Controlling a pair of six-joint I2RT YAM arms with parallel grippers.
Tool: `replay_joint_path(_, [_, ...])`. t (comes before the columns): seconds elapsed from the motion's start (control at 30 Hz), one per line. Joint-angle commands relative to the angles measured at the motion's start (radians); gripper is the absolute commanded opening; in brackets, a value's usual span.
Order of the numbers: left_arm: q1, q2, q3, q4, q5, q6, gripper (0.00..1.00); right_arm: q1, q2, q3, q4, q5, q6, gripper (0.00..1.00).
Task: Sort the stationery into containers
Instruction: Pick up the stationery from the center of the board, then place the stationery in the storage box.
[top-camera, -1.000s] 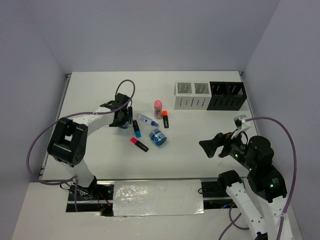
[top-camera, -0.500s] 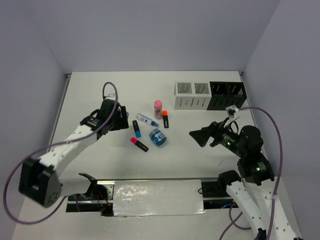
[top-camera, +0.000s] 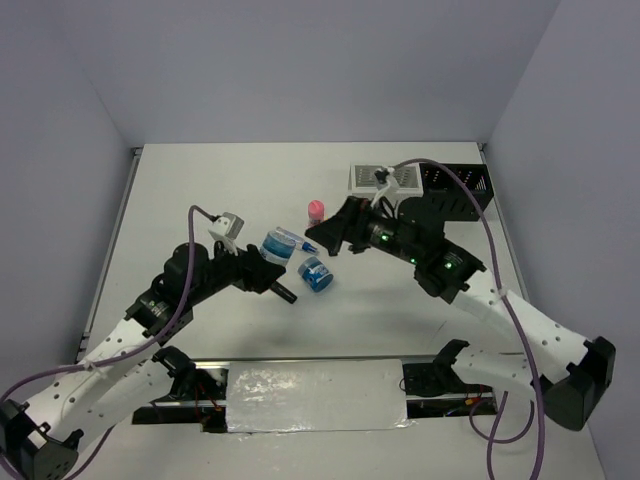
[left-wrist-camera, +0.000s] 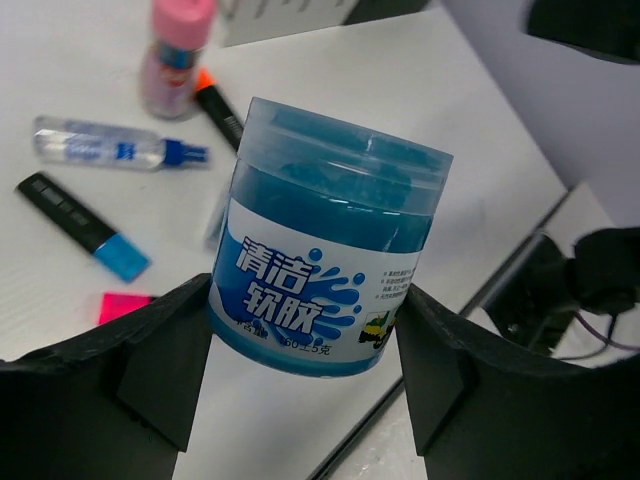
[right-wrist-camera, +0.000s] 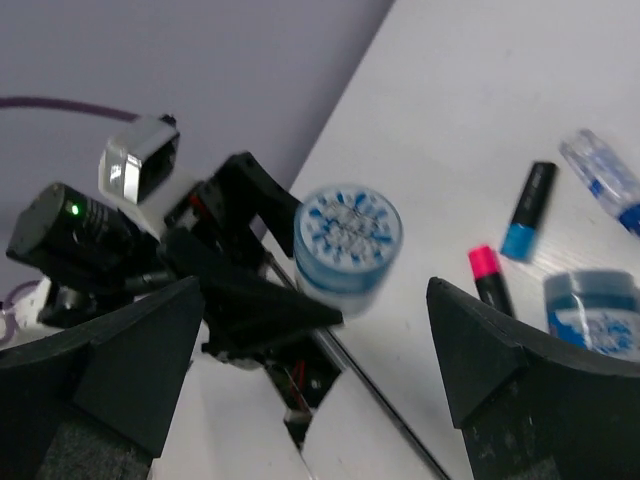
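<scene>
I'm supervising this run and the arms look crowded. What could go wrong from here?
The open right gripper reaches close to the left gripper, which holds the blue jar aloft; a collision could knock it loose. The fingers grip the jar low, so it might tip. The right gripper could topple the upright pink-capped bottle.

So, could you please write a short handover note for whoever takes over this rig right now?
Left gripper: shut on a blue jar, held above the table. Right gripper: open, empty, near the pink-capped bottle.
Lying loose: second blue jar, clear blue-capped bottle, blue-capped highlighter, pink-capped highlighter, orange-capped highlighter.
Done: nothing seen in the white boxes; black boxes partly hidden.
To do: box the held jar, then the rest.
</scene>
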Motion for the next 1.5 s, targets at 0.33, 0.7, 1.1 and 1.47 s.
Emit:
replay_joint_path(0.33, [-0.099, -0.053, -0.01, 0.271, 0.106, 0.073, 0.0, 0.24, 0.215, 0.19, -0.013, 0.382, -0.025, 1.0])
replay_joint_path(0.7, [-0.099, -0.052, -0.014, 0.293, 0.09, 0.09, 0.0, 0.253, 0.18, 0.118, 0.047, 0.149, -0.019, 0.97])
replay_joint_path(1.1, [-0.099, -0.053, -0.001, 0.27, 0.104, 0.108, 0.05, 0.254, 0.157, 0.11, 0.042, 0.183, -0.06, 0.11])
replay_joint_path(1.47, [-0.099, 0.016, 0.258, -0.207, -0.332, 0.022, 0.99, -0.005, 0.045, 0.107, -0.02, 0.355, -0.279, 0.0])
